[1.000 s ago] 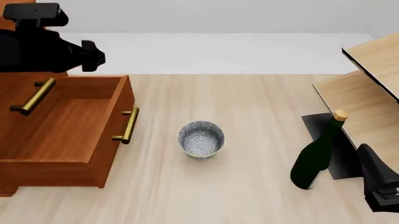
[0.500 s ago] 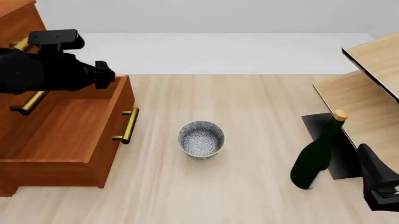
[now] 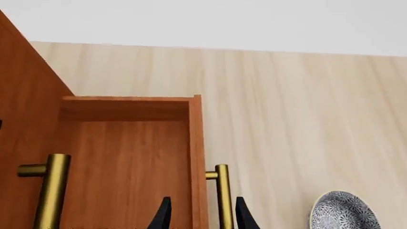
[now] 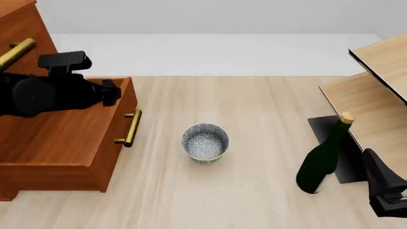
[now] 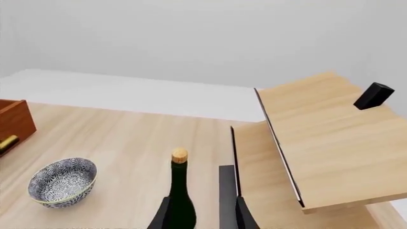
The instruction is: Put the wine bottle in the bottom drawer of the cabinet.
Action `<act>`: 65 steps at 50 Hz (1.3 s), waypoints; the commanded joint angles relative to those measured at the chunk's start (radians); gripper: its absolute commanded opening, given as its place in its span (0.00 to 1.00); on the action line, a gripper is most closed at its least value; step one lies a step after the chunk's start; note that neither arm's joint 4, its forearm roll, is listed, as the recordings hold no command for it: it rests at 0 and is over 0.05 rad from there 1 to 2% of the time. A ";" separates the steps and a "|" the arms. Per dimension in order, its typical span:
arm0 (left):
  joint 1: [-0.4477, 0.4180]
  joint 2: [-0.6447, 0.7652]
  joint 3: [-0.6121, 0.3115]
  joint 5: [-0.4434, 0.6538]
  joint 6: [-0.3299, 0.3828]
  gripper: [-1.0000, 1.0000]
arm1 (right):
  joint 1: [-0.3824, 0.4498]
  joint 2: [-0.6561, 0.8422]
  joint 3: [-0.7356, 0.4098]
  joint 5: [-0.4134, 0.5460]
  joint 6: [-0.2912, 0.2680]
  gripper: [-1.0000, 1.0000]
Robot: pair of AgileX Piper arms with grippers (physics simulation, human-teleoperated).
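The left tool [image 3: 199,217] is swinging forward and lower over the wide reddish-brown wooden bottom drawer [image 4: 60,138]; half a second ago it sat nearer the large reddish-brown cabinet [image 4: 19,28]. Its fingers are standing apart astride the drawer's front board, gripping nothing. The pulled-out drawer is showing nothing inside, so it looks ready. The tall dark green wine bottle [image 4: 323,155] is standing upright on the pale wooden desk [image 4: 254,105], unmoved, ahead of the right tool's [image 5: 199,214] spread fingers. The speckled ceramic bowl [image 4: 205,142] is holding nothing.

Matte black left arm [image 4: 45,93], boxy camera housing, pointed black fingertips [image 3: 163,215]
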 commanded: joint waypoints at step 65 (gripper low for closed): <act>-0.075 0.159 0.164 -0.265 -0.114 1.00 | 0.024 0.014 0.002 0.018 0.000 1.00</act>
